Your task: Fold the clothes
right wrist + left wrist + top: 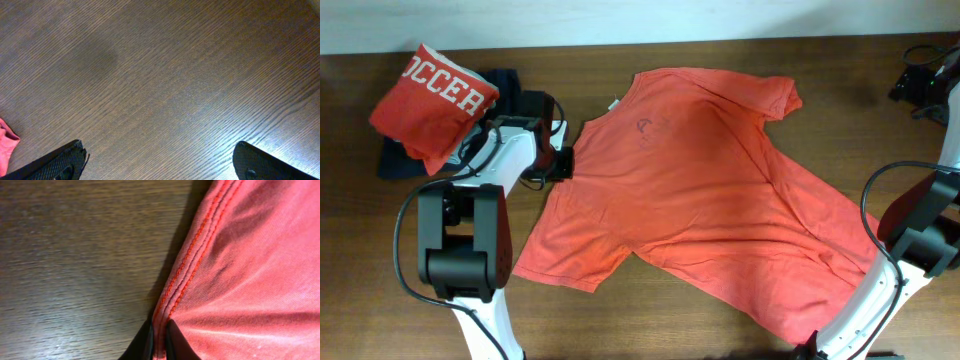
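Pile (432, 95) blocks far-left; bare table (720, 335) flanks shirt (700, 180).

The T-shirt (710, 190) lies spread on the table (360, 250), a folded shirt (425, 100) left of it.

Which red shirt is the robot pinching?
The spread-out shirt; the left gripper pinches its edge. The folded shirt with white letters sits untouched.

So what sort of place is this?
Probably a robot lab bench for laundry folding: wooden table, coral T-shirt spread out, folded red shirt at one corner, left arm and right arm flanking.
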You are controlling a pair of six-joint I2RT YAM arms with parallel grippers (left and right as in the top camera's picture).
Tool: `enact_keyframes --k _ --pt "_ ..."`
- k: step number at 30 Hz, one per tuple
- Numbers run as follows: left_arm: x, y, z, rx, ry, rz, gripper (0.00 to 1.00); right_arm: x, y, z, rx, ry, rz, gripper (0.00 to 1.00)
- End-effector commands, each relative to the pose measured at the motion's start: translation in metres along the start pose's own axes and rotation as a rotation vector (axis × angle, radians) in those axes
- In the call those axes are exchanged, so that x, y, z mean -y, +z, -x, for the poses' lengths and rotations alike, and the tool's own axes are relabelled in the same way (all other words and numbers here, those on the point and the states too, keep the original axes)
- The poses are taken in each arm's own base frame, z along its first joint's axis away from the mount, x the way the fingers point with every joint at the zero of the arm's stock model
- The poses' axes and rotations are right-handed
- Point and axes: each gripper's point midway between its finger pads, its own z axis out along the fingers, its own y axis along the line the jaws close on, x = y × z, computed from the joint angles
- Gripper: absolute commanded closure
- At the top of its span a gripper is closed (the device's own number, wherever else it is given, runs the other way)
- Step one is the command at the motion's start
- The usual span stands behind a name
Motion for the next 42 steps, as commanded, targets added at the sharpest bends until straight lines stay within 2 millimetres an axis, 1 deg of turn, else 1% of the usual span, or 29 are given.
enact_keyframes --k 1,4,5,12,15,20,23,27,28,30,31,32,34,36,39,40,41,42 --pt "-0.031 0.022 -0.022 -0.090 -0.037 0.083 0.94 -0.001 -0.010 0.006 0.025 0.002 -0.003 0.01" --pt "-0.039 0.021 -0.024 -0.099 -0.080 0.086 0.99 -0.001 -0.010 0.006 0.025 0.002 -0.003 0.01" --pt "-0.042 0.021 -0.025 -0.102 -0.087 0.087 0.99 -0.001 -0.010 0.006 0.025 0.002 -0.003 0.01" --pt "-0.061 0.018 -0.035 -0.139 -0.135 0.108 0.99 -0.001 -0.010 0.006 0.025 0.002 -0.003 0.01" --pt "-0.071 0.015 -0.044 -0.166 -0.211 0.121 0.99 -0.001 -0.010 0.006 0.025 0.002 -0.003 0.01" --pt "-0.084 0.012 -0.054 -0.201 -0.268 0.132 0.99 -0.001 -0.010 0.006 0.025 0.002 -0.003 0.01" --pt "-0.090 0.011 -0.059 -0.215 -0.296 0.140 0.99 -0.001 -0.010 0.006 0.025 0.002 -0.003 0.01" --pt "-0.093 0.009 -0.064 -0.235 -0.307 0.140 0.99 -0.002 -0.010 0.006 0.025 0.002 -0.003 0.01" --pt "-0.093 0.009 -0.065 -0.238 -0.307 0.140 0.95 -0.001 -0.010 0.006 0.025 0.002 -0.003 0.01" --pt "-0.092 0.009 -0.066 -0.242 -0.308 0.140 0.80 -0.001 -0.010 0.006 0.025 0.002 -0.003 0.01" --pt "-0.092 0.009 -0.065 -0.240 -0.310 0.140 0.74 -0.001 -0.010 0.006 0.025 0.002 -0.003 0.01" --pt "-0.093 0.008 -0.064 -0.235 -0.315 0.140 0.70 -0.001 -0.010 0.006 0.025 0.002 -0.003 0.02" --pt "-0.091 0.005 -0.056 -0.220 -0.316 0.127 0.66 -0.001 -0.010 0.006 0.025 0.002 -0.003 0.01" --pt "-0.088 -0.005 -0.042 -0.192 -0.321 0.107 0.64 -0.001 -0.010 0.006 0.025 0.002 -0.003 0.01" --pt "-0.080 -0.028 -0.013 -0.126 -0.319 0.054 0.61 -0.001 -0.010 0.006 0.025 0.002 -0.003 0.01" --pt "-0.075 -0.039 0.001 -0.089 -0.315 0.024 0.60 -0.001 -0.010 0.006 0.025 0.002 -0.003 0.02" --pt "-0.070 -0.047 0.011 -0.062 -0.310 -0.004 0.60 -0.001 -0.010 0.006 0.025 0.002 -0.003 0.01" --pt "-0.061 -0.057 0.024 -0.029 -0.297 -0.045 0.60 -0.001 -0.010 0.006 0.025 0.002 -0.003 0.01"
